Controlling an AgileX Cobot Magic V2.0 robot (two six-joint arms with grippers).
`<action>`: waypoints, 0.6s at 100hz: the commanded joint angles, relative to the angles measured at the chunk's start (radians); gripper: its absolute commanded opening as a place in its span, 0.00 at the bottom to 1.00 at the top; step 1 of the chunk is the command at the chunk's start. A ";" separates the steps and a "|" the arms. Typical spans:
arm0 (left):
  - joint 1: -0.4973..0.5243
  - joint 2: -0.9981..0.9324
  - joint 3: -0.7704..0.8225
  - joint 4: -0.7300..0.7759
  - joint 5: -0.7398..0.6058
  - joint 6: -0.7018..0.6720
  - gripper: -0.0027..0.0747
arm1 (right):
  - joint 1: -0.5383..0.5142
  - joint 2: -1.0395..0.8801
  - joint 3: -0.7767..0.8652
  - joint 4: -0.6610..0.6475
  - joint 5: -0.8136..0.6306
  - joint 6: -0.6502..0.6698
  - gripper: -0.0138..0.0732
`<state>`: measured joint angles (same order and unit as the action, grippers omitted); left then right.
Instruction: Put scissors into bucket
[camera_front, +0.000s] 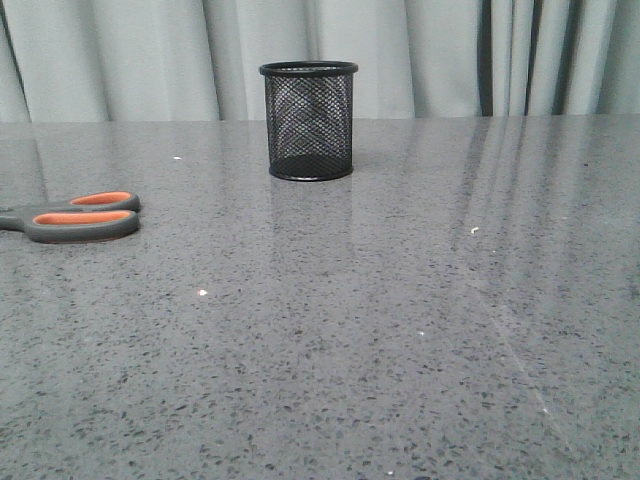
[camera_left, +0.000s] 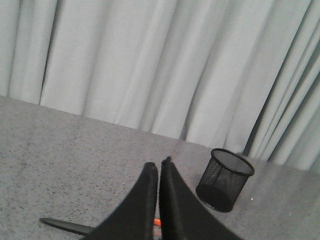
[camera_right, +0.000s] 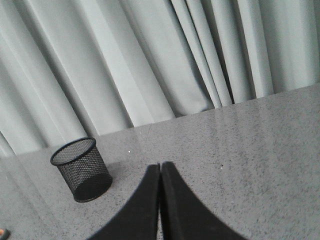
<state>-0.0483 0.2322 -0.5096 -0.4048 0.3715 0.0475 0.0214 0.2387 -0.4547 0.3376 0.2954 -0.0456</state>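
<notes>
The scissors (camera_front: 75, 217) lie flat at the table's left edge, grey handles with orange lining showing, blades cut off by the frame. The bucket (camera_front: 308, 121), a black wire-mesh cup, stands upright at the back centre. In the left wrist view my left gripper (camera_left: 159, 164) is shut and empty above the table; a dark blade of the scissors (camera_left: 65, 226) and a bit of orange show behind its fingers, and the bucket (camera_left: 225, 179) stands beyond. My right gripper (camera_right: 160, 164) is shut and empty, with the bucket (camera_right: 81, 169) off to its side. Neither gripper shows in the front view.
The grey speckled table (camera_front: 400, 330) reaches back to a pale curtain (camera_front: 450, 55) that hangs along its far edge. A few small white specks (camera_front: 202, 293) lie on the surface.
</notes>
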 joint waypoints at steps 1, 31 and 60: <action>0.002 0.129 -0.169 0.081 0.075 0.032 0.01 | -0.009 0.134 -0.145 -0.032 0.025 -0.050 0.11; 0.002 0.426 -0.477 0.109 0.422 0.237 0.01 | -0.009 0.472 -0.450 -0.034 0.354 -0.156 0.11; 0.002 0.584 -0.591 0.178 0.599 0.237 0.01 | -0.009 0.687 -0.645 -0.034 0.614 -0.181 0.11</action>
<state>-0.0483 0.7799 -1.0457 -0.2297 0.9770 0.2826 0.0214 0.8839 -1.0243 0.2996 0.8931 -0.2135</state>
